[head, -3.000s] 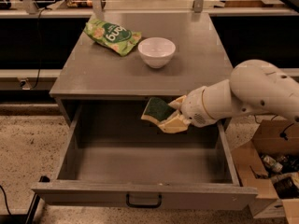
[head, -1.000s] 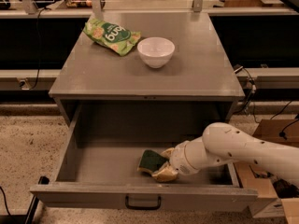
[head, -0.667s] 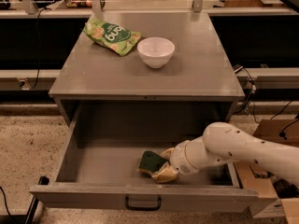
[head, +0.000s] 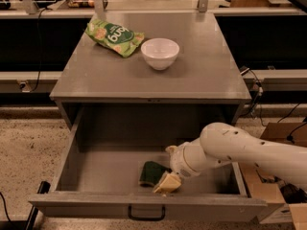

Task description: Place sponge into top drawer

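The top drawer [head: 96, 176] of the grey cabinet is pulled wide open, its flat front panel and dark bar handle [head: 146, 213] nearest the camera. The sponge [head: 150, 172], dark green top showing, lies on the drawer floor near the front, right of centre. My gripper [head: 169, 167] reaches into the drawer from the right on a white arm [head: 249, 152]. Its pale fingers [head: 168, 183] stand apart just right of the sponge, beside its right edge, and the gripper looks open.
On the cabinet top stand a white bowl [head: 160, 52] and a light green snack bag [head: 114, 35] at the back left. A cardboard box [head: 273, 186] and cables lie on the floor to the right. The drawer's left half holds nothing.
The arm lowered the sponge from above the drawer down to its floor. Since half a second ago the fingers have spread and the sponge has settled flat on the drawer floor.
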`<state>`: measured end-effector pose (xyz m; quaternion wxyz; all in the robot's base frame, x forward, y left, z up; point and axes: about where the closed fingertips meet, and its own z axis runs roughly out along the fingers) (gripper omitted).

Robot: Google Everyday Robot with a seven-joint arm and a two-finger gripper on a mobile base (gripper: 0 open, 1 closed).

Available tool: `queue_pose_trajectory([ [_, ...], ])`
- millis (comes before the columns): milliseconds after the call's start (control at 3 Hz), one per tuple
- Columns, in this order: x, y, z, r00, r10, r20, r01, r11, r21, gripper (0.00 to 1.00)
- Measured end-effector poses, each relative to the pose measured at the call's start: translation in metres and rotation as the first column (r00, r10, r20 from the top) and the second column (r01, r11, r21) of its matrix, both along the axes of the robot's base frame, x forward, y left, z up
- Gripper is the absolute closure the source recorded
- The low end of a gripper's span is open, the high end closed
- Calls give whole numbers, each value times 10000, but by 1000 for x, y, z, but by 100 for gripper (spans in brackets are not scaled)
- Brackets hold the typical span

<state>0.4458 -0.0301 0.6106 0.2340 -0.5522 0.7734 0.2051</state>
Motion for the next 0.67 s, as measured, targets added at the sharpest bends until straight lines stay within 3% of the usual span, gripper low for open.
queue_pose_trajectory([
  [333, -4, 9, 29, 9980, 452, 435, -407, 9941, -1005, 0],
  [667, -5, 18, 81, 9886, 1026, 1105, -827, 9817, -1717, 0],
])
